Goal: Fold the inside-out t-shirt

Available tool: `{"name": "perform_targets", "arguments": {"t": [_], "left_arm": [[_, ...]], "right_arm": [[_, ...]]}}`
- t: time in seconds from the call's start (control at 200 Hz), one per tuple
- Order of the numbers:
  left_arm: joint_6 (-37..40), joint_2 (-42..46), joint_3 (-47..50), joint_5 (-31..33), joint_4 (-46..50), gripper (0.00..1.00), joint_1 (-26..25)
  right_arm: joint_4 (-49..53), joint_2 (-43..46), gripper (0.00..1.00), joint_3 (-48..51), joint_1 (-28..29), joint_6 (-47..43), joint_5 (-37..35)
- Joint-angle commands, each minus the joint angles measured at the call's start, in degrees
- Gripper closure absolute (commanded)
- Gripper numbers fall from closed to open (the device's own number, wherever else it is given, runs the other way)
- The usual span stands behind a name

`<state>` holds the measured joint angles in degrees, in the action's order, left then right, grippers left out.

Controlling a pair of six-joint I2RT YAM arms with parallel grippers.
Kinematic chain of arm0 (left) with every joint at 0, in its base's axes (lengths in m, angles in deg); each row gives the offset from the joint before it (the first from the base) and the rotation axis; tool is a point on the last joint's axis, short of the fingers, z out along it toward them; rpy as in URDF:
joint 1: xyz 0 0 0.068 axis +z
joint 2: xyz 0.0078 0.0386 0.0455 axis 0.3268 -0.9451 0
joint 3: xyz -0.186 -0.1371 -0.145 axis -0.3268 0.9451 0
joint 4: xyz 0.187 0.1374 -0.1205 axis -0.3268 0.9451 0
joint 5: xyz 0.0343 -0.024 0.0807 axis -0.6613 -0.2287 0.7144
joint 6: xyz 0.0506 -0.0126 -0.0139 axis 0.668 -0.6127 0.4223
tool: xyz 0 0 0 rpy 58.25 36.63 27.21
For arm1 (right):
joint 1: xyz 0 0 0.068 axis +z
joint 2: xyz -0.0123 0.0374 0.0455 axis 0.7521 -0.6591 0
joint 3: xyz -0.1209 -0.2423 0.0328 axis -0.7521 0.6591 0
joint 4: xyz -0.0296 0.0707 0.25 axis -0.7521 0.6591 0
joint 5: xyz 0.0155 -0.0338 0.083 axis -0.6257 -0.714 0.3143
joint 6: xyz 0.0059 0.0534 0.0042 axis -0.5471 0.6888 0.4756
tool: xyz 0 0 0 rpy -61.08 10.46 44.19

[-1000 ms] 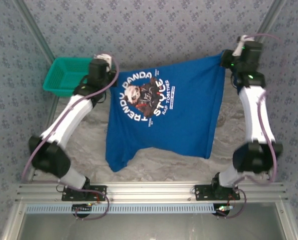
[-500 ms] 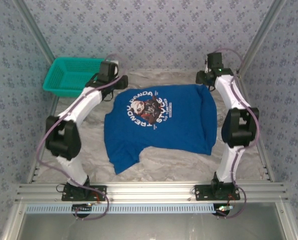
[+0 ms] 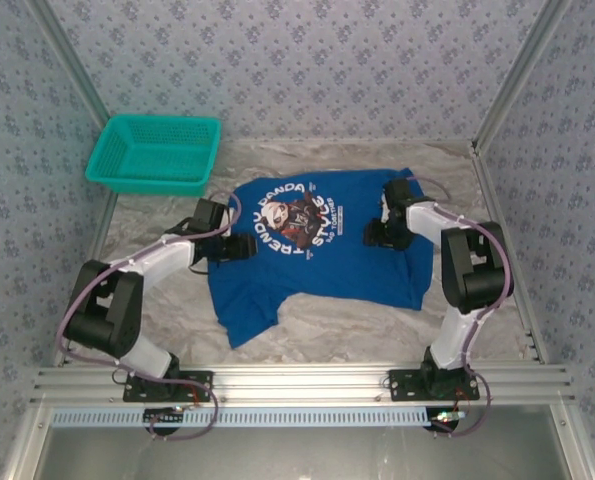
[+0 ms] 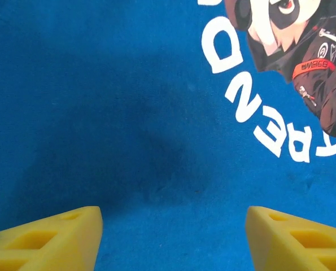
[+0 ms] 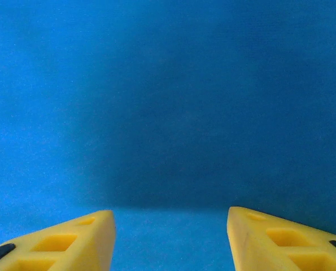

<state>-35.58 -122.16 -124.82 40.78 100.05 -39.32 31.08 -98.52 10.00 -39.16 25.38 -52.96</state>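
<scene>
1. The t-shirt (image 3: 322,250) lies spread on the table (image 3: 357,330) at the centre of the top view. Its printed side (image 3: 299,215) faces up, and one corner trails toward the lower left.
2. Change noted: one second ago the shirt was held stretched in the air by its two upper corners. It has since been lowered, laid flat and released.
3. The left gripper (image 3: 239,247) is placed over the shirt's left edge. In the left wrist view its fingers (image 4: 49,237) stand wide apart above bare blue cloth, with nothing between them.
4. The right gripper (image 3: 375,232) is placed over the right half of the shirt. Its fingers (image 5: 60,243) are likewise parted, and no cloth is pinched.
5. The teal basket (image 3: 157,152) sits at the upper left, well apart from the shirt.
6. Judgement: the spreading step appears finished and no fold has been made yet. A sleeve or side edge would probably have to be gripped next. The bunched lower-left corner may upset a clean fold.
</scene>
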Motion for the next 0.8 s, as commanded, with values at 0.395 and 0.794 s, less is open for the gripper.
{"name": "perform_targets", "arguments": {"t": [0.395, 0.794], "left_arm": [[3.6, -22.2, -17.5, 4.7, -3.2, 0.33, 3.0], [5.0, -18.0, -13.6, 5.0, -4.0, 0.33, 4.3]], "right_arm": [[4.7, -15.8, 0.48, -23.9, -5.9, 1.0, -3.3], [11.1, -2.1, 0.41, -15.1, -5.9, -5.8, -17.6]]}}
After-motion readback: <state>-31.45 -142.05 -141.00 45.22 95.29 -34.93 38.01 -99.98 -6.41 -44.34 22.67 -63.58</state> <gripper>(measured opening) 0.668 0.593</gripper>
